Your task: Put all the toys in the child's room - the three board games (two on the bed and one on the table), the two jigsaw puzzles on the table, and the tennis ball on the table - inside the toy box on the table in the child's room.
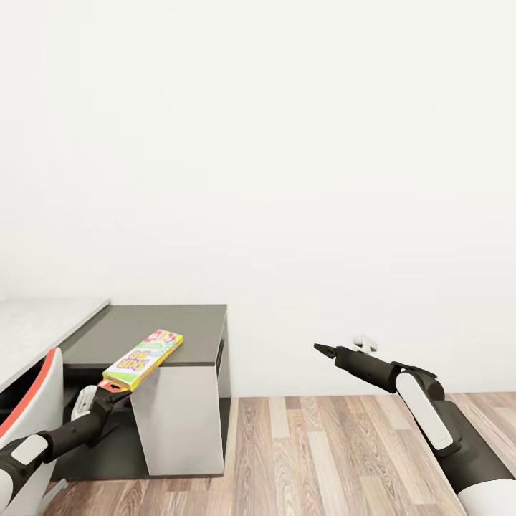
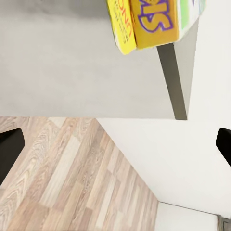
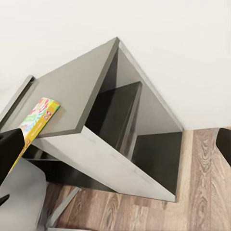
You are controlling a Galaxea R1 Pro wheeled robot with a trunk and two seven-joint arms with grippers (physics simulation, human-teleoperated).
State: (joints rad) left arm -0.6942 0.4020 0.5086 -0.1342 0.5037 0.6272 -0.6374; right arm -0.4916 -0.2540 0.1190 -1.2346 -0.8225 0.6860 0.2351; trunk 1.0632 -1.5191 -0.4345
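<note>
The yellow game [image 1: 142, 358] lies tilted over the front edge of the dark side unit [image 1: 165, 326]. Its far end rests on the unit's top and its near end juts out past the edge, not held by the open left jaws [image 1: 112, 389]. From the head view the left jaws are close by that near end, the black fingers near a red patch at the box's corner. In the left wrist view the box's yellow end with purple letters [image 2: 149, 21] sits at the top of the frame, beyond the two fingertips [image 2: 8, 154], which show far apart at the frame's edges.

The pale grey counter [image 1: 43, 330] runs off to the left of the unit and stands higher than it. A white chair with a red rim [image 1: 29, 401] stands in front of it, just beside the left arm.

The right jaws [image 1: 324, 350] hang in open air to the right of the unit, over the wood floor [image 1: 322, 459], well apart from the box. Their tips come to a single point in the head view, so they look pressed together, yet the right wrist view shows one dark fingertip [image 3: 9, 151] at each frame edge; whether they are spread cannot be told. That view looks down on the unit [image 3: 120, 159] and the game [image 3: 36, 120] on its top.

The white wall [image 1: 287, 143] rises behind everything.
</note>
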